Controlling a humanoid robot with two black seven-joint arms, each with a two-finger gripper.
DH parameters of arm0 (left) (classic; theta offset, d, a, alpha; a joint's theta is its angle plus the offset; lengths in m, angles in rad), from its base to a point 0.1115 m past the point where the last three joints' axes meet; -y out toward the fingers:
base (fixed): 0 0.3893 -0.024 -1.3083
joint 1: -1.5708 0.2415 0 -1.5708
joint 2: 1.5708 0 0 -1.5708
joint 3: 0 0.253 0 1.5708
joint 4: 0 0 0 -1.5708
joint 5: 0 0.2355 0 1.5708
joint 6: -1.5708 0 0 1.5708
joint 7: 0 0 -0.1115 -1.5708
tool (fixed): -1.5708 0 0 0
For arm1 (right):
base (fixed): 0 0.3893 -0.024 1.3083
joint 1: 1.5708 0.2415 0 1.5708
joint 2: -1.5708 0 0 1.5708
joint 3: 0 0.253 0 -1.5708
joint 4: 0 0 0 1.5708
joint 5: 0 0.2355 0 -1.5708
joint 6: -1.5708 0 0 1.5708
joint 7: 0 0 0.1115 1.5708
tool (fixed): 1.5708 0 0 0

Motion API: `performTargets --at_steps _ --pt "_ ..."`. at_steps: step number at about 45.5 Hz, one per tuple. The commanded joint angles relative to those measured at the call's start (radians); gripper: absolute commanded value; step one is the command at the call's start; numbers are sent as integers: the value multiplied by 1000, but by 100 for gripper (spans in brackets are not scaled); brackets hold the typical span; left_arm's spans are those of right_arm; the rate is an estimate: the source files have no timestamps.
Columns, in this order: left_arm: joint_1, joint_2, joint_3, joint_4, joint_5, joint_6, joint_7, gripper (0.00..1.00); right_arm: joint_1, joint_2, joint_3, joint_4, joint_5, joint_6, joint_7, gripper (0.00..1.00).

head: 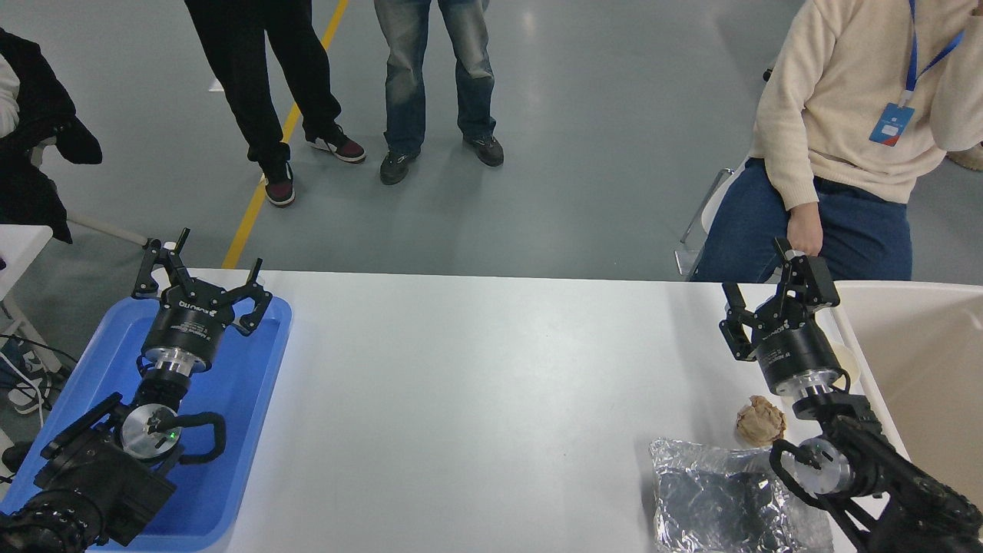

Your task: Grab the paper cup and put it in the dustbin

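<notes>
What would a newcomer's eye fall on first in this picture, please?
Probably the two black arms: the left gripper hangs open over the blue tray at the table's left, the right gripper open beside the beige dustbin. Next, the crinkled foil tray and brown paper ball near the right arm.

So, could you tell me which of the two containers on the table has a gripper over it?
The blue tray at the table's left: the parked left gripper is over it. The right gripper is beside the beige dustbin, not over it.
</notes>
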Motion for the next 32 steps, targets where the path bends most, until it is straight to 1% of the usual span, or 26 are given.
performTargets --at_steps 1,5,12,22,28,32 --pt "0 -1 0 0 0 0 0 100 163 -210 -341 -2 175 13 0 100" --pt "0 -1 -2 0 0 0 2 100 272 -273 -516 1 192 18 0 100" --pt "-1 -3 0 0 0 0 2 100 449 -330 -873 0 192 16 0 100" --pt "-1 -3 0 0 0 0 2 100 731 -356 -1378 13 195 19 0 100" --pt "-1 -3 0 -2 0 0 2 100 906 -356 -1617 26 193 22 0 100" --pt "-1 -3 0 0 0 0 2 100 998 -344 -1770 53 195 53 0 100"
